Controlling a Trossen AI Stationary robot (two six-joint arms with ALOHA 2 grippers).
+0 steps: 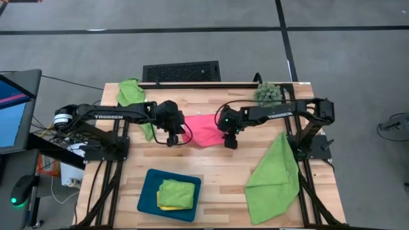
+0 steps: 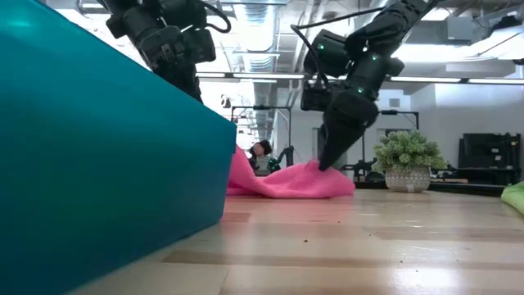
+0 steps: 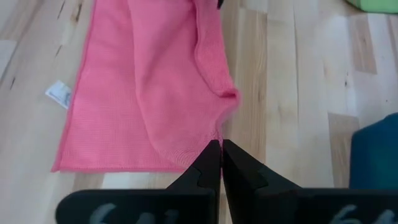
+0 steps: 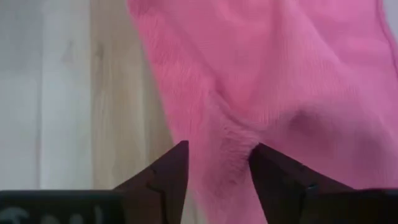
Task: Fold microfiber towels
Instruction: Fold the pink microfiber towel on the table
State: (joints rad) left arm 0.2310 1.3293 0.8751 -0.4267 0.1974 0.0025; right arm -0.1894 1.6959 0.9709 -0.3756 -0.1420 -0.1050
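A hot pink microfiber towel [image 1: 203,131] lies partly folded over itself on the middle of the wooden table. My left gripper [image 1: 172,140] is at its left end, shut on a corner of it. My right gripper [image 1: 230,143] is at its right end, pointing steeply down. It is open, with a ridge of pink cloth [image 4: 221,155] between its fingers. In the low view the teal tray hides my left gripper's fingertips. My right gripper's tips [image 2: 329,162] reach down to the towel's raised right end. My left gripper pinches a corner of the pink towel [image 3: 216,138] between its two fingertips, coming slanting down from the table's left. The cloth rises from the table to the tips, and the rest of the towel lies on the wood. My right gripper's open fingers [image 4: 168,174] straddle a ridge of the towel from above. They touch it.
A dark teal tray [image 1: 148,191] near the front holds a folded green towel [image 1: 176,191] on a yellow one. A large green towel [image 1: 275,179] lies spread at the right front, and a crumpled green one [image 1: 130,92] lies at the far left. A small plant [image 1: 268,94] stands at the far right.
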